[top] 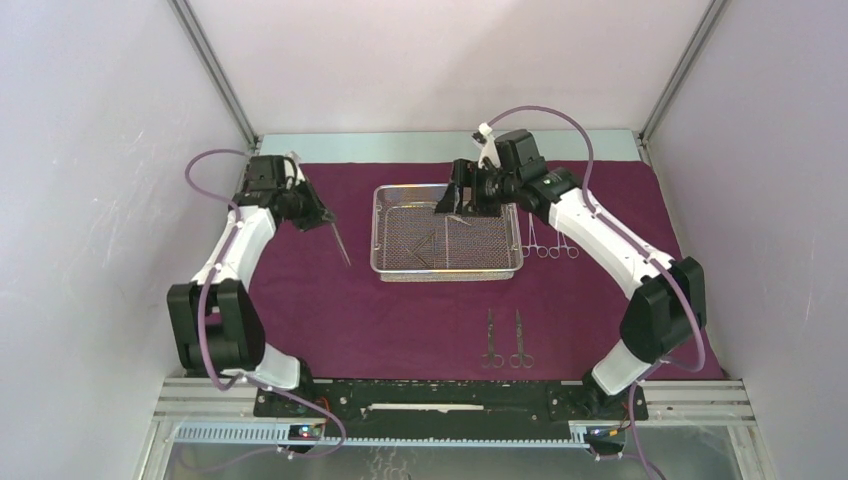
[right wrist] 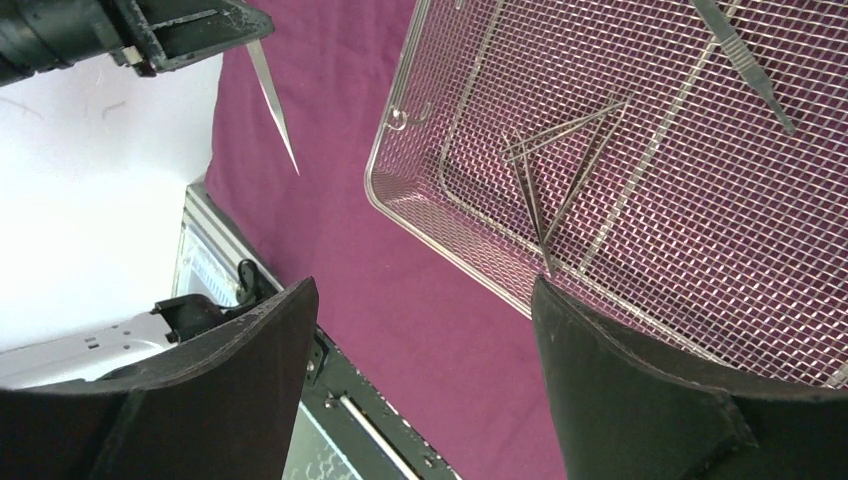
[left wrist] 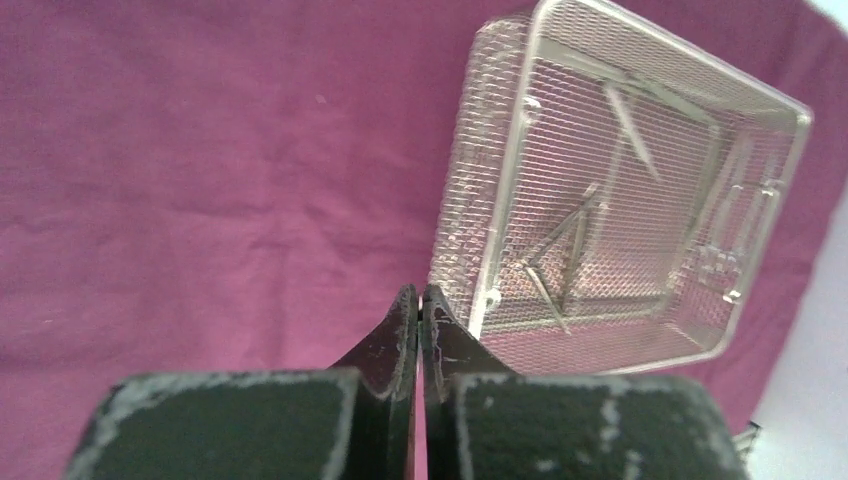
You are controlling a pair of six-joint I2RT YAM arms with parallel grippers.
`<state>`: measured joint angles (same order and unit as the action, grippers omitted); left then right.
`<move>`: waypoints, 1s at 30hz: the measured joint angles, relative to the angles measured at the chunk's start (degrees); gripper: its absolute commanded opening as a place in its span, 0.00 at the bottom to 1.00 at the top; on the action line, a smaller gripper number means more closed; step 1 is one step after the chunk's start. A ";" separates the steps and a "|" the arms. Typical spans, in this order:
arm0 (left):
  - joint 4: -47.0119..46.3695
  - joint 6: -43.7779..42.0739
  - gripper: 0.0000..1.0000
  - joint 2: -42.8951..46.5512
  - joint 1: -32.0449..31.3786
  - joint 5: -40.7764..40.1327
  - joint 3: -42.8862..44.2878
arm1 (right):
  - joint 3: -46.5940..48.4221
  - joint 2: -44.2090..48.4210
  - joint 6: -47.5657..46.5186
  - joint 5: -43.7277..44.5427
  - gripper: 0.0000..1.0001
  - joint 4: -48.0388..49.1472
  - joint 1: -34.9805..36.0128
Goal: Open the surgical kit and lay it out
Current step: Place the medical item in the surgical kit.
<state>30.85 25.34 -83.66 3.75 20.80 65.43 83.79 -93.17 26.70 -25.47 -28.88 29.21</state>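
The maroon cloth (top: 400, 310) lies spread flat, with the wire-mesh tray (top: 383, 235) on it at the middle. In the tray lie open tweezers (right wrist: 560, 160) and a flat slim tool (right wrist: 752, 62). Left of the tray, my left gripper (top: 328, 217) is shut on a slim pointed steel instrument (top: 340, 243), which hangs tip down above the cloth. In the right wrist view the same instrument (right wrist: 272, 100) shows at the top left. My right gripper (top: 452, 205) hovers over the tray's far side, open (right wrist: 420, 290) with nothing between its fingers.
Two ring-handled scissors (top: 506, 340) lie side by side on the cloth near the front. Several ring-handled clamps (top: 548, 240) lie just right of the tray. White walls close in both sides. The arms' base rail (top: 450, 400) runs along the near edge.
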 measured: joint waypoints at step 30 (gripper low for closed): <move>11.78 -16.92 0.01 -30.60 -5.31 -24.39 19.56 | -5.84 7.56 -3.30 6.27 0.87 -1.22 -1.51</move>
<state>42.63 8.43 -114.26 -1.56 -3.60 84.99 77.95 -85.60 23.40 -19.20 -30.11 27.70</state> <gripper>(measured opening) 0.013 0.872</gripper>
